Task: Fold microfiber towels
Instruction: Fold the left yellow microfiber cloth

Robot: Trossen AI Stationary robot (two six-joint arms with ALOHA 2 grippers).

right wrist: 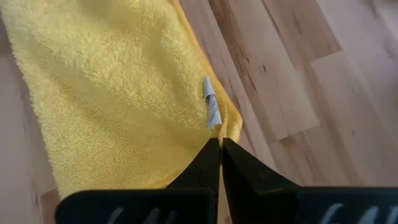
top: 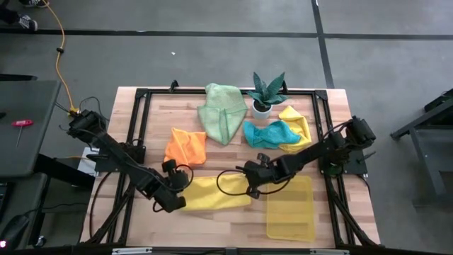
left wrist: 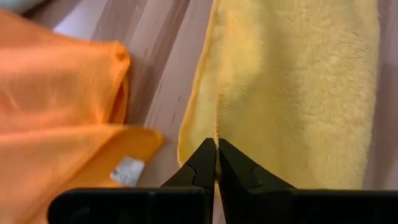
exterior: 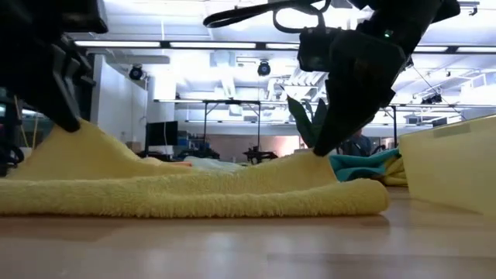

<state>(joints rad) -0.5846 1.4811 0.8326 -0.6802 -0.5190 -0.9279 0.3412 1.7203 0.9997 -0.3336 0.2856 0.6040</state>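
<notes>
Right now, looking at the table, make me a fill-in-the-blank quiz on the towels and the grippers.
1. Both grippers are shut on the ____ towel at the table's front.
2. The left gripper pinches its end nearer the ____ towel.
3. The teal towel lies just in front of the potted ____.
4. The yellow tray sits on the ____ arm's side.

Missing words: yellow; orange; plant; right
</notes>
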